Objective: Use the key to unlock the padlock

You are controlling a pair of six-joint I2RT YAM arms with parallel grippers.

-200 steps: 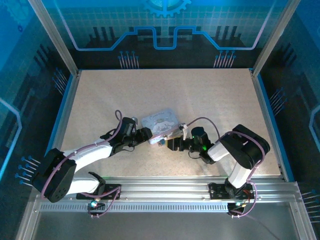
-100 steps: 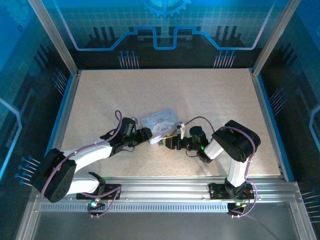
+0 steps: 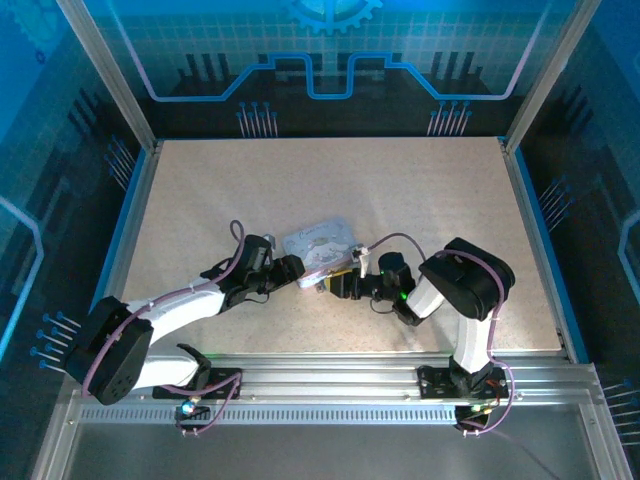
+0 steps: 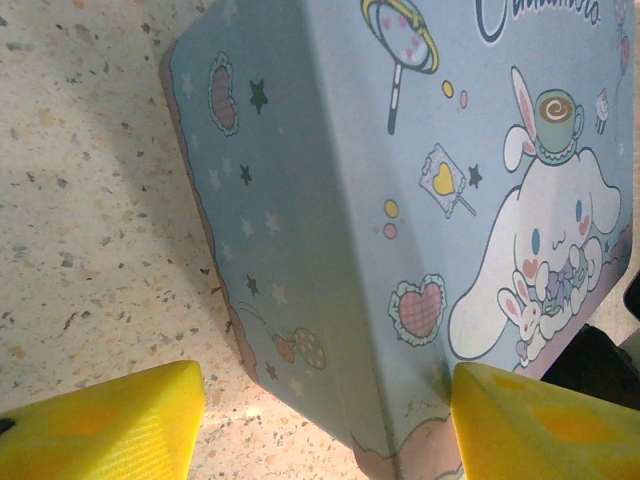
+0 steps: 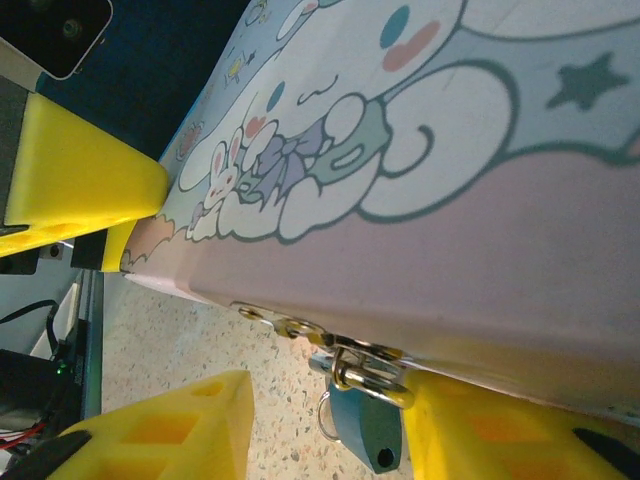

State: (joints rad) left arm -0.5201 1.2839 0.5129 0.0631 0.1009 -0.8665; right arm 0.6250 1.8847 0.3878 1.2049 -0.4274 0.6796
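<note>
The padlock (image 5: 365,438) hangs by its shackle (image 5: 372,381) from a small hasp (image 5: 290,326) on the long side wall of the lilac tin (image 5: 480,250). Its teal body dangles just above the speckled counter (image 3: 400,190). It sits in the gap of the right pincer (image 5: 330,405), whose yellow fingers (image 5: 160,430) stand apart on either side. The lock is close against the right-hand finger in the wrist view and clear of the other, so this pincer is spread and grips nothing. A thin wire ring (image 5: 324,414) shows just beside the lock body; its details are too small to tell. From above, the tin (image 3: 320,243) lies slanted a little left of the counter's middle and nearer the near edge than the far one, with both arms reaching in to meet at its near side. The left pincer (image 4: 325,400) is also spread, straddling one end corner of the tin. One yellow finger (image 4: 100,420) stands off on bare counter. The other (image 4: 540,425) is close at the tin's printed lid, and whether it touches cannot be told. The counter is a pale beige board flecked with dark specks, edged in blue along its left and right sides. Aluminium posts (image 3: 105,70) rise at the far corners, and a slotted metal rail (image 3: 330,385) carrying the arm bases runs along the near edge. The walls around glow blue with a circuit-line pattern.
</note>
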